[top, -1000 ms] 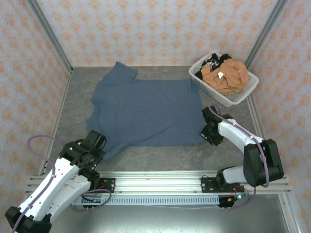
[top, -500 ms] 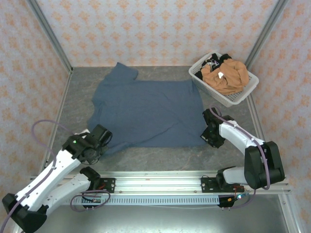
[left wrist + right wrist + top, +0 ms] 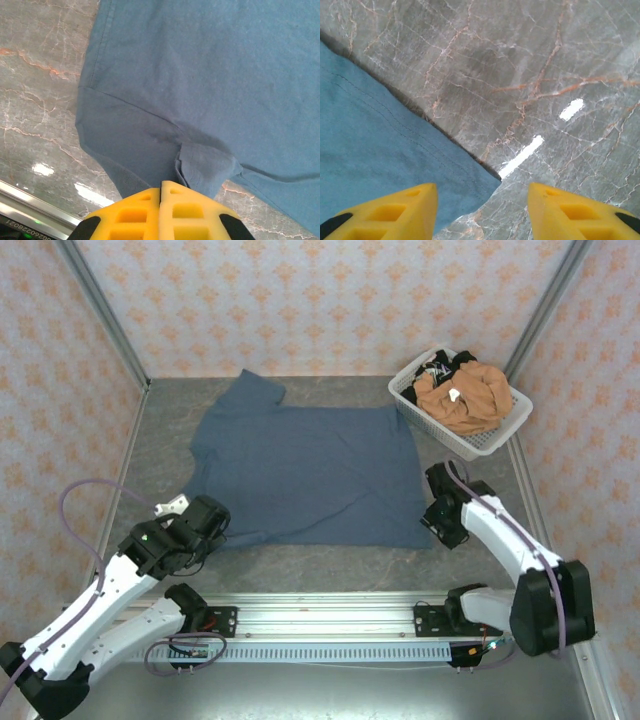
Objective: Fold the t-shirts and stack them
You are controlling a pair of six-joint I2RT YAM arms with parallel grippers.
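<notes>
The blue shirt (image 3: pixel 310 470) lies spread flat in the middle of the table (image 3: pixel 165 440), neck side toward the left of the top view and hem toward the right. It appears laid out this way so that it can be folded next.

The left gripper (image 3: pixel 161 187) is at the lower left of the shirt. Its yellow fingers are pressed together, and the cloth of the near sleeve (image 3: pixel 130 145) puckers into a small fold just at their tips. So it seems to pinch the sleeve, probably to pull it smooth or to turn it over the body of the shirt.

The right gripper (image 3: pixel 482 192) is at the lower right. Its two fingers stand wide apart and hold nothing. The hem corner (image 3: pixel 487 180) lies flat on the table between them, so the gripper looks placed to take this corner.

The orange shirt (image 3: pixel 465 395) and the dark shirts (image 3: pixel 440 367) wait in the white basket (image 3: pixel 455 445) at the upper right, well apart from the left arm.

No print or brand is visible on the blue shirt. The white tag (image 3: pixel 454 395) on the orange shirt is too small to read. At the bottom left edge of the left wrist view a label (image 3: pixel 20 227) shows a row of digits, but it is cut off and cannot be read with certainty.
</notes>
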